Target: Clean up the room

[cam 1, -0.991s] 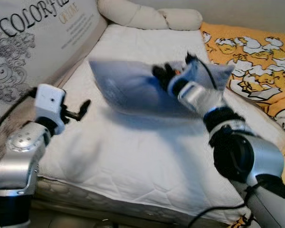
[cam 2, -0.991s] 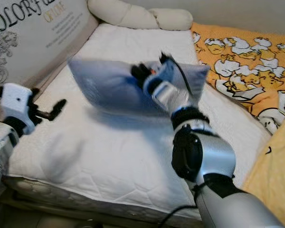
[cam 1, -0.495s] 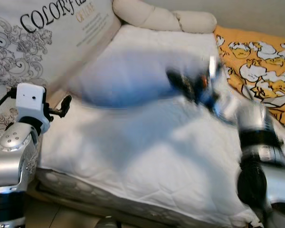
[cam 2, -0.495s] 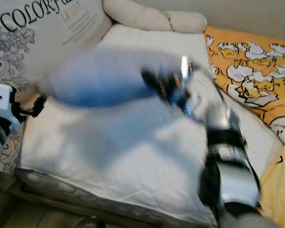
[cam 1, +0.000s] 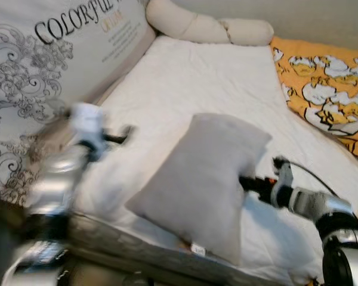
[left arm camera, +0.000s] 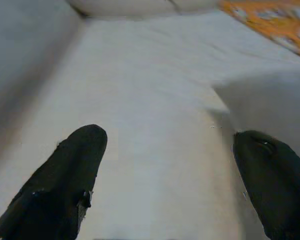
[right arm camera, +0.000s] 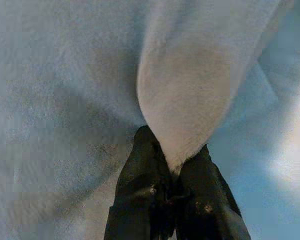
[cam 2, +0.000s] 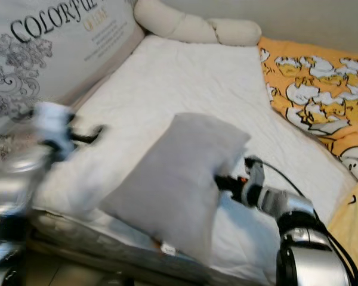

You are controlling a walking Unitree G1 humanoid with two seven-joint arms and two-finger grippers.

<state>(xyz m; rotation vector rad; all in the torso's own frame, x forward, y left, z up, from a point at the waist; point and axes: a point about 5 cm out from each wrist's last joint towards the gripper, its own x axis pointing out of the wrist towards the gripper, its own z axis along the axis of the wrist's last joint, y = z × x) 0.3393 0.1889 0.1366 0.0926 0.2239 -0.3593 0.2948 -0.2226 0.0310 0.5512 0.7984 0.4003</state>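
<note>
Fingers of the left gripper [left arm camera: 167, 185] are spread wide with nothing between them, and this gripper hangs over the left part of the white mattress [cam 1: 209, 83], beside the big printed cushion [cam 1: 53, 65] that leans at the bed's left side. Near the front edge of the mattress stands a grey pillow [cam 1: 203, 179], tilted, with its lower corner close to the edge. On the right, the right gripper [right arm camera: 172, 165] has its fingers pinched together on the pillow's right edge. Further right lies an orange patterned blanket [cam 1: 322, 89].
</note>
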